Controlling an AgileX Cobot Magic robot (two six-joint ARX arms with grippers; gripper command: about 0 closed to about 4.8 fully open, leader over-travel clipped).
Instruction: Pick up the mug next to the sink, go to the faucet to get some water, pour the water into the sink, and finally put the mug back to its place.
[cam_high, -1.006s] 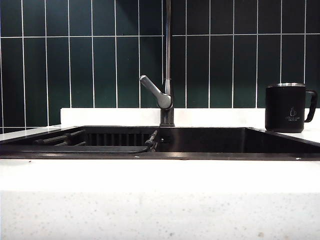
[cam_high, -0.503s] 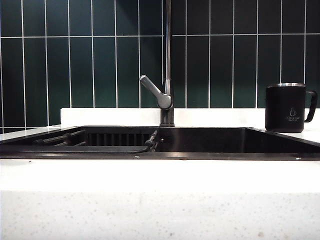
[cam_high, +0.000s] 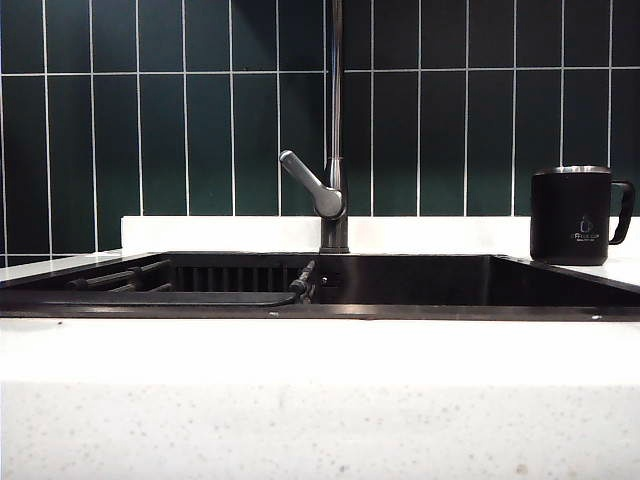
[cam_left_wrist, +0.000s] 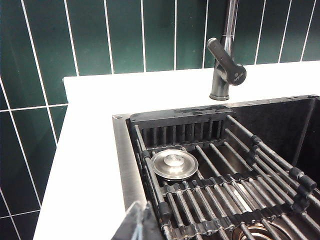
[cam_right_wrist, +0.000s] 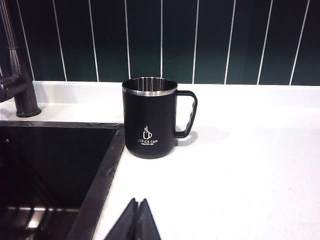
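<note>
Black and steel-rimmed, the mug (cam_high: 571, 215) stands upright on the white counter (cam_high: 320, 350) just right of the sink (cam_high: 420, 285), mouth up, handle pointing right, away from the faucet (cam_high: 335, 150). Left gripper (cam_left_wrist: 139, 222) hangs over the sink's left edge, jaws together. Right gripper (cam_right_wrist: 136, 220) sits before the mug, jaws together, holding nothing.

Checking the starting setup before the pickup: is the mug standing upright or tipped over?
Upright. The mug stands on its base on the countertop beside the sink, steel rim up, handle to the side.
</note>
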